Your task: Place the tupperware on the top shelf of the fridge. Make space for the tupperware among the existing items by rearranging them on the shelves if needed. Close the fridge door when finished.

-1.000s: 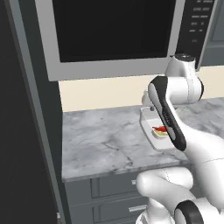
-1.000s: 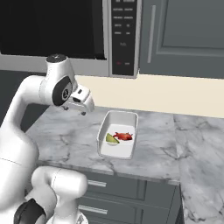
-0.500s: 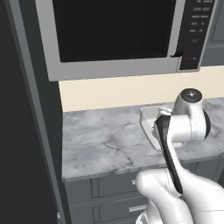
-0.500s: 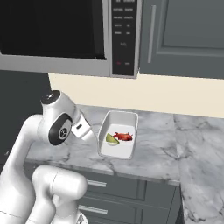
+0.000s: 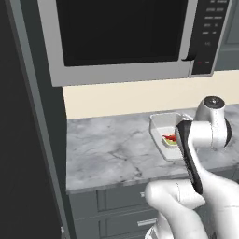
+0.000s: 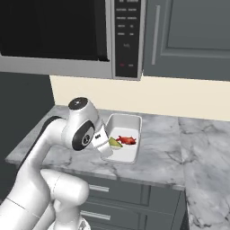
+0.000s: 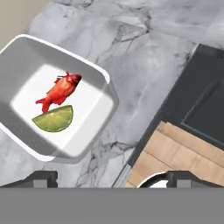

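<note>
Tupperware [image 7: 57, 100]: sitting flat on the marble counter [image 5: 107, 149], below the microwave [image 5: 126, 37], near the counter's front edge.
Contents: a red fish-shaped piece [image 7: 59, 92] and a lime wedge [image 7: 53, 119], touching, right in the middle of the tub.
Gripper [image 7: 111, 177]: fingers spread wide, empty, hovering just beside the tub over the counter edge.
Arm: bent low in front of the counter.

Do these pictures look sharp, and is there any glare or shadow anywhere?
Hand view: crisp, with a bright patch on the tub floor around the red fish and lime wedge. Both base views: even, flat light, no glare on the microwave door.
</note>
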